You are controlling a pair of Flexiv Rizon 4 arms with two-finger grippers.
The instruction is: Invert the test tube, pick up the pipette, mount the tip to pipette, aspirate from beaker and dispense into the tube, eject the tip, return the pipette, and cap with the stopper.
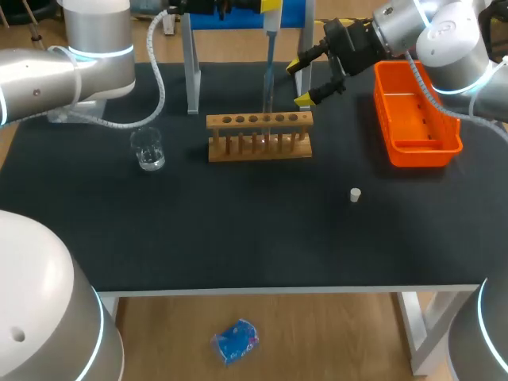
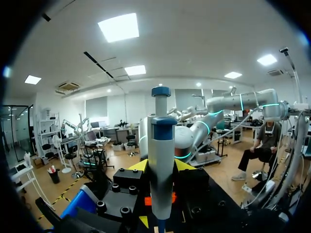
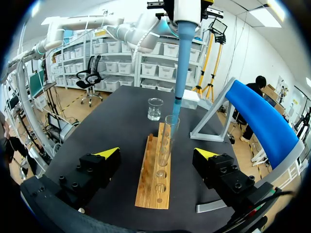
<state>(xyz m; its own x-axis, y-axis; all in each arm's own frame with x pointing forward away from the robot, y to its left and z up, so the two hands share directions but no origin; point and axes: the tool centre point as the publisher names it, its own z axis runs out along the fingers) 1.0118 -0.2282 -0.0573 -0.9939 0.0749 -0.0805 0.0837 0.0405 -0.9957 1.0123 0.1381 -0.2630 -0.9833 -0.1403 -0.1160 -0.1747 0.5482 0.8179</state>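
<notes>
My left gripper (image 2: 161, 167) is shut on the white and blue pipette (image 2: 160, 160), held upright above the wooden rack (image 1: 259, 136). The pipette (image 1: 270, 24) points straight down, and its thin tip (image 3: 176, 109) reaches into the mouth of the clear test tube (image 3: 166, 143). That test tube (image 1: 268, 99) stands upright in the rack (image 3: 154, 182). My right gripper (image 1: 302, 82) hangs open just right of the tube, its fingers on either side of the rack's end in the right wrist view. The glass beaker (image 1: 148, 149) sits to the rack's left. The small white stopper (image 1: 355, 194) lies on the mat at front right.
An orange bin (image 1: 414, 119) stands at the right, close behind my right arm. A stand with grey legs (image 1: 190, 71) and a blue top (image 3: 262, 121) rises behind the rack. The beaker (image 3: 155, 108) is past the rack's far end in the right wrist view.
</notes>
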